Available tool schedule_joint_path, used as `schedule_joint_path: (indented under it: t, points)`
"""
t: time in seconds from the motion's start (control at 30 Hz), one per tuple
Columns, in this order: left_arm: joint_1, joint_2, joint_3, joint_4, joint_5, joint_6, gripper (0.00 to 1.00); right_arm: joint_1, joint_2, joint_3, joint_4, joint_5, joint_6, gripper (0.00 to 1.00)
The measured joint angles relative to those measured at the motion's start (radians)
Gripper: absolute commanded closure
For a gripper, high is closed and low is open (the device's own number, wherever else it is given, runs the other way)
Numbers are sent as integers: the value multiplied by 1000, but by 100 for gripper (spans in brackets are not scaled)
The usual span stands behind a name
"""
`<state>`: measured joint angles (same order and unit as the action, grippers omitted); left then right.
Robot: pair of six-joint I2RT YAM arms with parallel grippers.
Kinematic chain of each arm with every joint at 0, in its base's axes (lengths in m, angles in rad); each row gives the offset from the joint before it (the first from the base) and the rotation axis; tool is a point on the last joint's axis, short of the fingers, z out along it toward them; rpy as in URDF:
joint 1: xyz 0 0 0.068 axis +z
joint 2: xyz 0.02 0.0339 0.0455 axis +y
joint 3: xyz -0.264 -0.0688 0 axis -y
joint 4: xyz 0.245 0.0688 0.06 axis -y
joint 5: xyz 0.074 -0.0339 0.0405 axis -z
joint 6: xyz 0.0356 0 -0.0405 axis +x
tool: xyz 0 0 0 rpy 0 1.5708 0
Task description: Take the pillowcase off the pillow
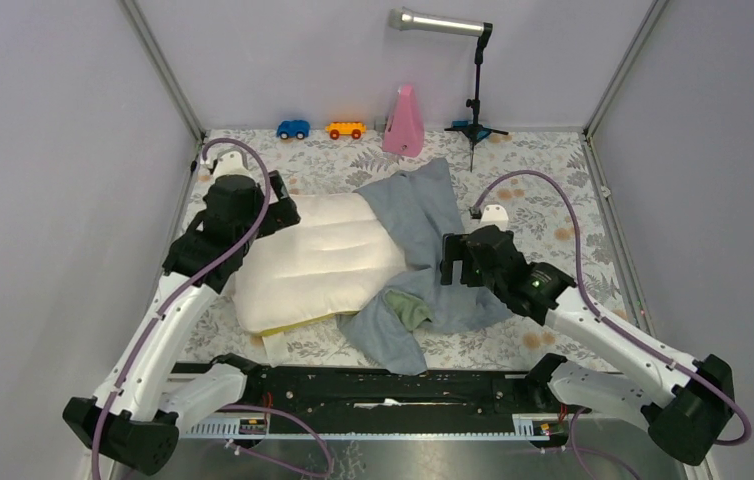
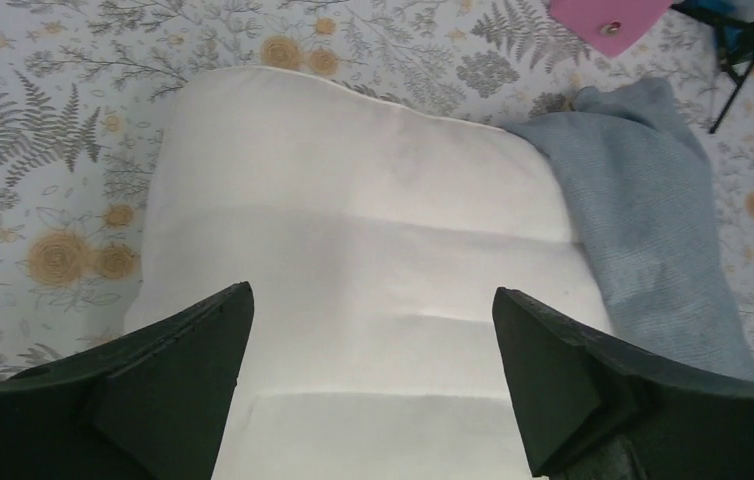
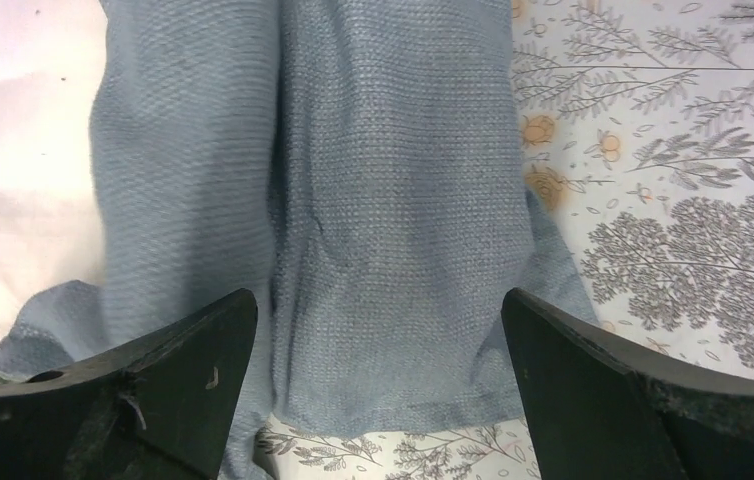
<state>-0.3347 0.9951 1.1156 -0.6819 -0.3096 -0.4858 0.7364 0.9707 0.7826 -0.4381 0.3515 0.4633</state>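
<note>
The cream pillow point(image 1: 318, 262) lies bare on the floral cloth, left of centre. The blue-grey pillowcase point(image 1: 423, 215) lies crumpled along its right side, its beige-olive band point(image 1: 408, 310) showing near the front. My left gripper point(image 1: 278, 215) hovers over the pillow's far left end, open, with only pillow point(image 2: 373, 250) between its fingers point(image 2: 203, 360). My right gripper point(image 1: 450, 262) stands open over the pillowcase point(image 3: 393, 200), nothing pinched between its fingers point(image 3: 203, 370). In the left wrist view the pillowcase point(image 2: 643, 230) sits right of the pillow.
At the back stand a pink cone point(image 1: 404, 122), a blue toy car point(image 1: 293, 129), an orange toy car point(image 1: 345, 129) and a black tripod with a silver tube point(image 1: 473, 110). Grey walls close in left, right and behind. The black rail point(image 1: 373, 385) runs along the near edge.
</note>
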Motion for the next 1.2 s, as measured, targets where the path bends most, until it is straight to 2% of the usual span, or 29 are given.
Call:
schedule_joint_path:
  t: [0.1,0.3,0.37,0.5,0.7,0.87,1.0,1.1,1.2]
  points:
    - [-48,-26,-17,19,7,-50,1,0,47,0,23,-26,-8,0]
    - [-343,-43,-154,79,-24,-198,1,0,151,1,74,-76,-23,0]
    - [-408,-45,-216,85,-49,-257,1,0,181,1,92,-83,-26,1]
    - [-463,-68,-345,108,-82,-376,1,0,249,1,151,-84,-28,0]
    - [-448,-79,-556,241,-95,-498,1,-18,345,-19,237,-87,28,0]
    - [-312,-31,-696,529,9,-505,2,-87,314,-132,373,-176,113,0]
    - [-203,121,-738,841,117,-457,5,-97,311,-161,424,-219,135,0]
    - [-166,269,-735,1077,176,-398,1,-101,302,-182,447,-243,145,0]
    - [-154,396,-646,1159,228,-347,1,-104,251,-206,443,-252,149,0]
